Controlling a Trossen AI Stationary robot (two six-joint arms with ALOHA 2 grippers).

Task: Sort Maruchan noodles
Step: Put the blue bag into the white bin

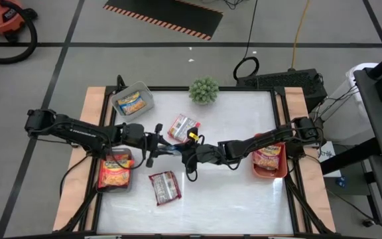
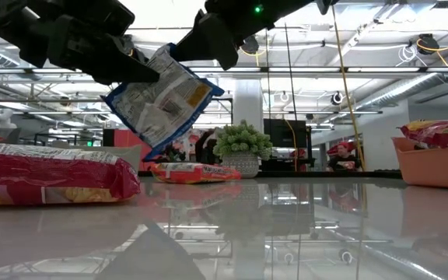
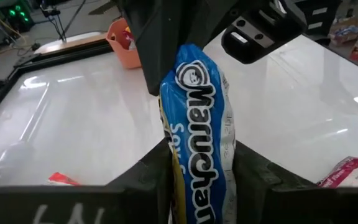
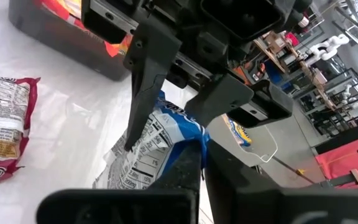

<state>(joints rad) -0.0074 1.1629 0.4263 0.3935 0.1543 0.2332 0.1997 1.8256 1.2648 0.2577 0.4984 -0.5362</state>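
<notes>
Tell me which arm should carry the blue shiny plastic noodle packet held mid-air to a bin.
Left, probably. The left gripper and right gripper both clamp the blue shiny plastic noodle packet above mid-table; the grey plastic bins sit on the left arm's side.

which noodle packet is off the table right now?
The blue Maruchan packet, held in mid-air between the left tool and right tool. The red packets lie on the table or in bins.
</notes>
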